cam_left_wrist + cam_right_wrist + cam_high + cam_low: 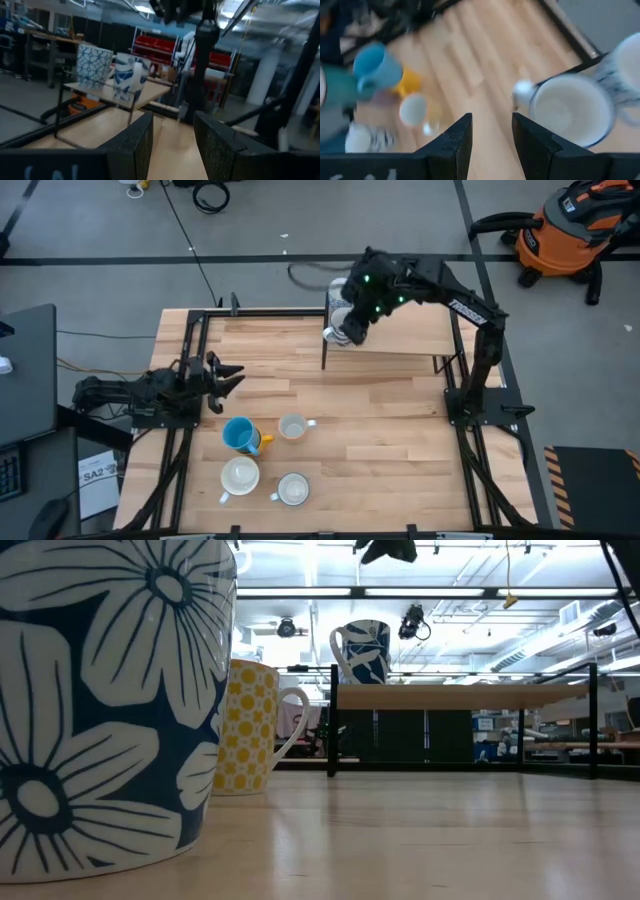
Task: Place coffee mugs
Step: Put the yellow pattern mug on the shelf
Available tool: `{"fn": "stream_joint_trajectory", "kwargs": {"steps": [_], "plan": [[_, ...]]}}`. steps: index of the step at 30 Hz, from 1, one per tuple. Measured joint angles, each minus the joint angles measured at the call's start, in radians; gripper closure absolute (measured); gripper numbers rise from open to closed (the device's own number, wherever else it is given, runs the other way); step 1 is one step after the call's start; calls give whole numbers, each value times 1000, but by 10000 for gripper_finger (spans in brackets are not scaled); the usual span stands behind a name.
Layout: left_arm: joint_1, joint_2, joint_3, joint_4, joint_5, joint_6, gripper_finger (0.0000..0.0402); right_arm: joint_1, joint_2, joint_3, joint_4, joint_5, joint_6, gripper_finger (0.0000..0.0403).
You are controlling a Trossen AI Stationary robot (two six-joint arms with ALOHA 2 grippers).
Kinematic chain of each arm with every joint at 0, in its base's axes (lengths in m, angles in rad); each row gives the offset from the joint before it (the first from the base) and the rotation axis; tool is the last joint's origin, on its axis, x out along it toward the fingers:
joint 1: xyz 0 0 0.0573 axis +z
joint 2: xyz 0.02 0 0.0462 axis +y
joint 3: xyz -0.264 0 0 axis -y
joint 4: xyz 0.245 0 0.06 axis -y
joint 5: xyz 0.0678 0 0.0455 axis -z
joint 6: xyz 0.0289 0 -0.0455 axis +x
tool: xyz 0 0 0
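While the right gripper (345, 330) hung over the raised shelf (400, 335), jaws apart and empty, four mugs (240, 435) waited on the desk (380, 440). Low down, two patterned mugs (362, 652) topped the shelf. Both wrist views showed parted jaws; fetching another mug seemed next.

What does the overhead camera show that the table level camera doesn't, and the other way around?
Only the high view shows both arms: the left hand open and empty near the table's left edge, the right hand open above the shelf's left end, plus the blue mug and three pale mugs beside it on the table. Only the low view shows mug patterns: a large dark mug with white flowers up close and a yellow-patterned mug behind it. Both show the raised wooden shelf with a mug on its left end.
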Motion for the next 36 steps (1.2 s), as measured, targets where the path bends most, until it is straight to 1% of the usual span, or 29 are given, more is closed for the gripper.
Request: {"fn": "stream_joint_trajectory", "kwargs": {"steps": [2,4,6,8,13,15,17,21,26,31,36], "plan": [[0,18,43,13,9,-6,253,38,0,0,-42,12,-36,259],[0,59,88,9,10,-7,253,82,0,-16,-55,70,-50,259],[0,122,143,3,11,-23,253,126,0,-46,-57,132,-50,259],[0,198,212,-8,14,-61,253,162,0,-81,-61,167,-50,259],[0,434,416,-189,18,-210,253,228,-1,-178,-65,179,-120,259],[0,531,501,-293,20,-257,253,251,-11,-228,-66,179,-136,259],[0,627,594,-401,44,-290,253,270,-38,-293,-63,182,-149,259],[8,804,769,-609,122,-354,253,299,-144,-471,4,190,-134,259],[39,1012,942,-779,209,-419,253,309,-317,-726,209,184,-113,259],[69,1196,1044,-875,297,-422,253,309,-455,-906,325,156,-113,259],[74,1336,1091,-916,347,-419,253,308,-547,-1017,389,154,-113,259]]}}
